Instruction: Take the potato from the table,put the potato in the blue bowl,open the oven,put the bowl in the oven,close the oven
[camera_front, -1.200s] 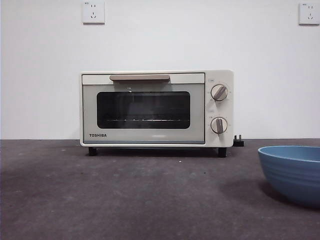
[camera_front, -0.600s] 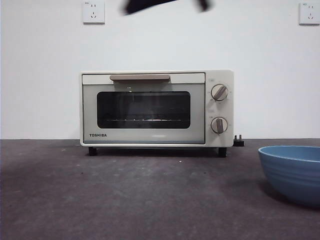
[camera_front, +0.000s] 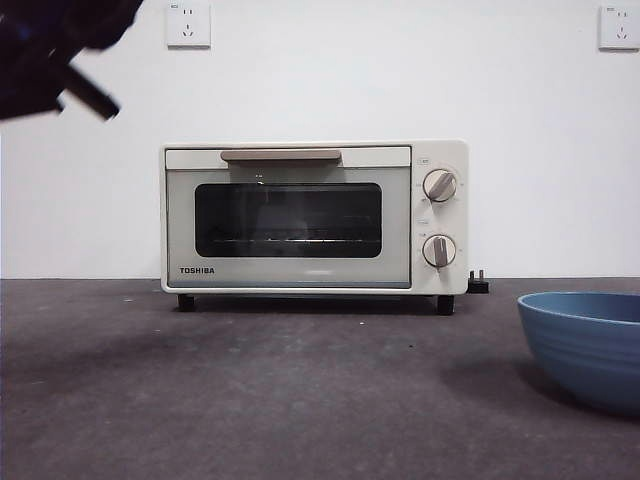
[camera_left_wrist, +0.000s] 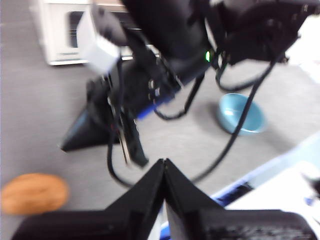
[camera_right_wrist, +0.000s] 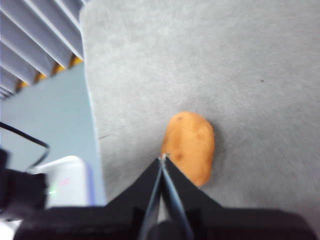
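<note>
The potato (camera_right_wrist: 189, 146), an orange-brown lump, lies on the grey table (camera_right_wrist: 240, 65) just past the tips of my right gripper (camera_right_wrist: 162, 160), whose jaws are shut with nothing between them. In the left wrist view the potato (camera_left_wrist: 33, 192) lies off to one side of my left gripper (camera_left_wrist: 164, 162), which is also shut and empty. The right arm (camera_left_wrist: 150, 60) fills the middle of that view. The light-blue bowl (camera_front: 585, 345) stands empty at the front right. The cream oven (camera_front: 314, 217) stands at the back with its door shut. The front view does not show the potato.
A dark arm part (camera_front: 55, 45) hangs in the top left corner of the front view. Cables (camera_left_wrist: 235, 125) hang from the right arm. The table's edge and a light floor (camera_right_wrist: 50, 125) lie close beside the potato. Two wall sockets (camera_front: 187, 24) sit above the oven.
In the front view the dark arm has come in at the top middle and then swung to the top left corner, larger now. The oven and bowl have not moved.
</note>
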